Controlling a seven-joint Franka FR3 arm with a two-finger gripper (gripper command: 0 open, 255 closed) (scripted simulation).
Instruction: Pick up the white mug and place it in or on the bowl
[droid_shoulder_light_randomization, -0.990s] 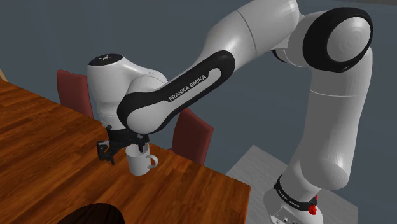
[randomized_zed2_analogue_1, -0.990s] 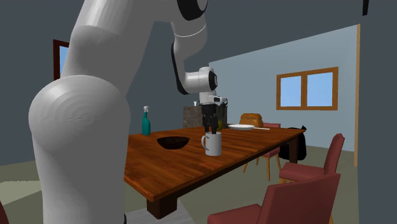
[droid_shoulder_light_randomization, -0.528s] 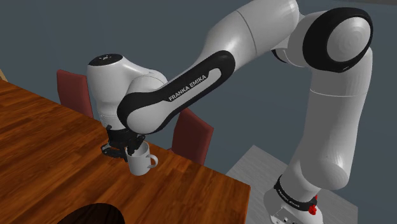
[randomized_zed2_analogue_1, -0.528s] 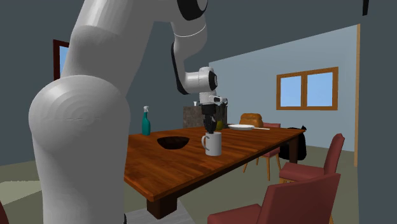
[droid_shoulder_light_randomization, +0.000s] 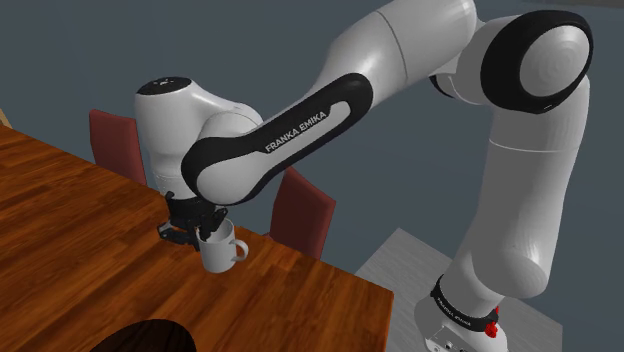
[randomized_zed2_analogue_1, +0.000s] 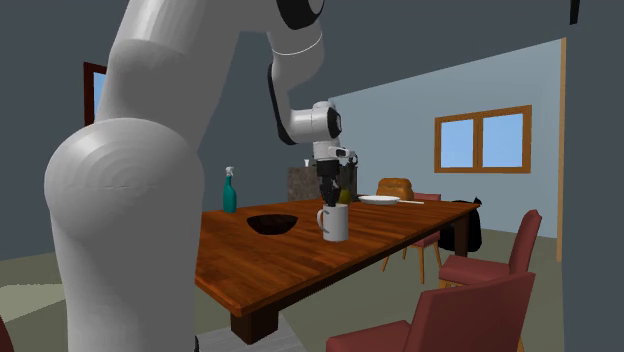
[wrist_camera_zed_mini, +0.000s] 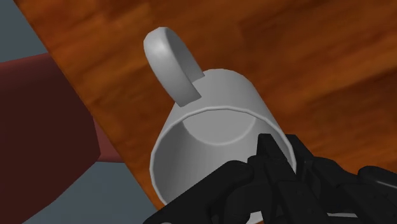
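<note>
Gripper (randomized_zed2_analogue_1: 328, 202) closed narrowly on the wall of the upright mug (randomized_zed2_analogue_1: 334, 224), one finger inside the rim; bowl (randomized_zed2_analogue_1: 272, 224) nearby on the table (randomized_zed2_analogue_1: 300, 255).

Wooden table (randomized_zed2_analogue_1: 300, 250), dark bowl (randomized_zed2_analogue_1: 272, 223), teal bottle (randomized_zed2_analogue_1: 229, 192), plate (randomized_zed2_analogue_1: 379, 200)

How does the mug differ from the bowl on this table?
The mug is white, the bowl dark. The mug is tall and narrow with a handle; the bowl is low, wide and handleless. The gripper clasps the mug's rim; the bowl stands free. Both are upright, openings up.
</note>
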